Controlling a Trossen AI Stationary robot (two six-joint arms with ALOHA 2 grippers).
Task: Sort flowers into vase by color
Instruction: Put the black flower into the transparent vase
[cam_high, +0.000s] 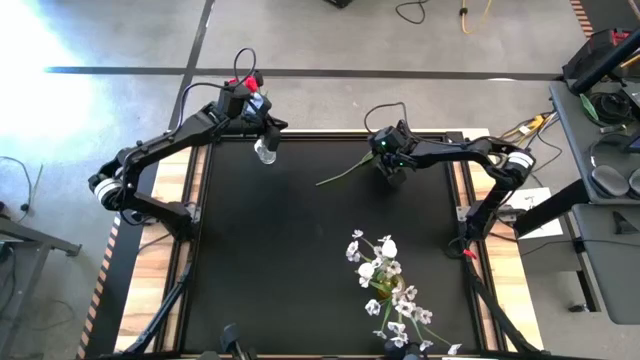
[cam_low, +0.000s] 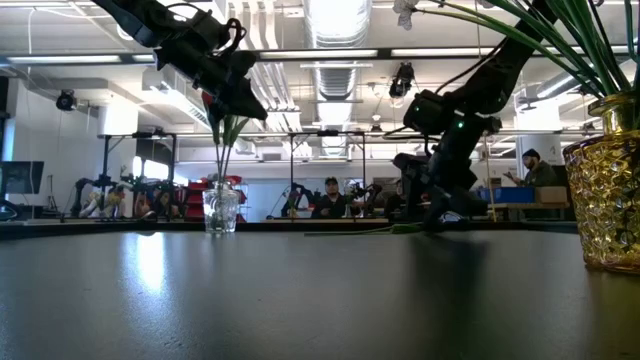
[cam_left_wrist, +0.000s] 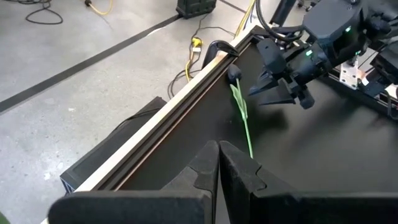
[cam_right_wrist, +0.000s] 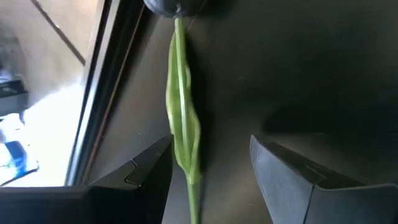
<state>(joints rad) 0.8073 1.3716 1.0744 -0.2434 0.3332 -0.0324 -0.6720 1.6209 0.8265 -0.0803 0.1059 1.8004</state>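
A dark-headed flower (cam_high: 345, 172) lies flat on the black table, with its head (cam_right_wrist: 177, 6) toward the far edge and its green stem and leaf (cam_right_wrist: 183, 124) along the mat. My right gripper (cam_right_wrist: 211, 168) is open and low over it, one finger on each side of the stem. The left wrist view shows the same flower (cam_left_wrist: 242, 112) and the right gripper (cam_left_wrist: 280, 93). My left gripper (cam_left_wrist: 217, 165) is shut, hovering above a clear glass vase (cam_low: 222, 210) near the far left. Green stems (cam_low: 225, 135) stand in that vase, and their red heads are partly hidden behind the gripper. My right gripper comes at the stem from above, fingers across it. The leaf (cam_right_wrist: 186, 152) lies right beside one finger (cam_right_wrist: 146, 165); whether they touch, I cannot tell. The flower rests wholly on the table.
White blossoms (cam_high: 385, 275) fill a gold vase (cam_low: 605, 200) at the near right of the table. Wooden rails (cam_high: 195, 200) border the mat on both sides. People sit in the room beyond the far edge. Bare mat lies between the two vases.
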